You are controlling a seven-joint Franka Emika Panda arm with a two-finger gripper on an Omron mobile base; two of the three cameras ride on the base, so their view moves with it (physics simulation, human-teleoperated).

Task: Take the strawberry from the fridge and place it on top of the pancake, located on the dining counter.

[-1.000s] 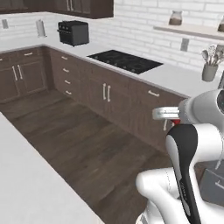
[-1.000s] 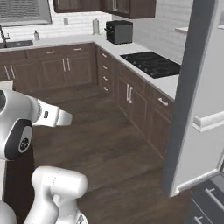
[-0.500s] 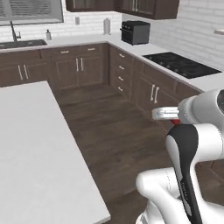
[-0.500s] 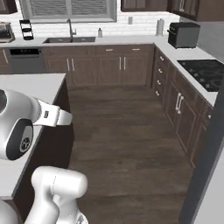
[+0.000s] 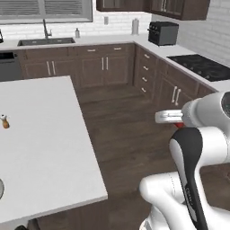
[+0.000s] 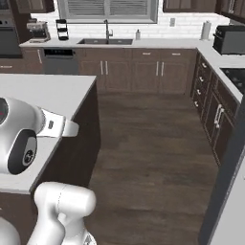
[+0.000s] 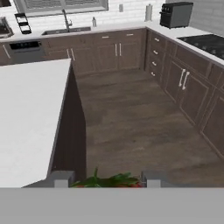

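Note:
In the hand view my gripper (image 7: 105, 179) is shut on the strawberry (image 7: 114, 181). Its green leaves and a bit of red show between the two fingertips (image 7: 61, 178). In the left base view the gripper (image 5: 168, 117) is held out to the left of the arm, with a speck of red under it, over the wooden floor. The white-topped dining counter (image 5: 45, 134) lies to the left, also seen in the right base view (image 6: 52, 91) and the hand view (image 7: 26, 109). The pancake is out of view. A grey edge of the fridge (image 6: 228, 186) stands at the far right.
A small orange-brown item (image 5: 4, 121) stands on the dining counter, and a grey curved rim (image 5: 1, 188) shows at its left edge. Brown wall cabinets with a sink (image 6: 105, 41), toaster oven (image 5: 163, 32) and cooktop (image 5: 202, 66) ring the open wooden floor (image 7: 131, 118).
The whole picture has swung: the base has turned left, bringing the dining counter and the sink wall into view. The gripper keeps its place on the arm with the strawberry in it.

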